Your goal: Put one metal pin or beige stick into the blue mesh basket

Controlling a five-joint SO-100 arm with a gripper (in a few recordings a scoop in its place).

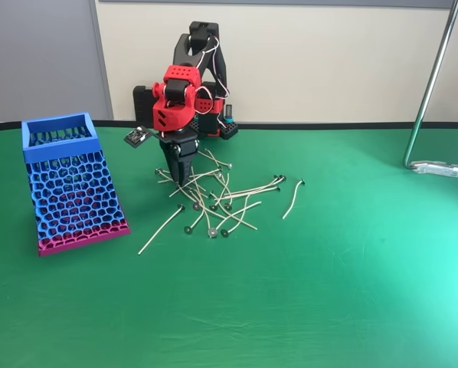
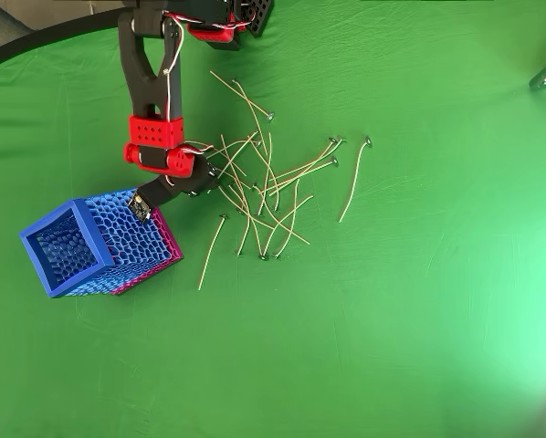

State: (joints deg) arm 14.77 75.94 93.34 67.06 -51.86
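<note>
The blue mesh basket (image 1: 70, 184) (image 2: 77, 245) stands at the left of the green table, leaning, with a magenta band at its base. To its right lies a loose pile of thin beige sticks (image 1: 217, 198) (image 2: 266, 187) with small dark discs at their ends. My red and black gripper (image 1: 177, 181) (image 2: 213, 175) points down into the pile's left edge, a short way right of the basket. Its fingers look closed into one narrow wedge with the tips among the sticks. Whether a stick is pinched between them is hidden.
One stick (image 1: 161, 228) (image 2: 211, 251) lies apart toward the basket, and another (image 1: 292, 198) (image 2: 353, 182) lies right of the pile. A metal stand pole (image 1: 430, 84) with its foot (image 1: 442, 168) rises at the right. The arm's base (image 1: 214, 115) sits behind the pile.
</note>
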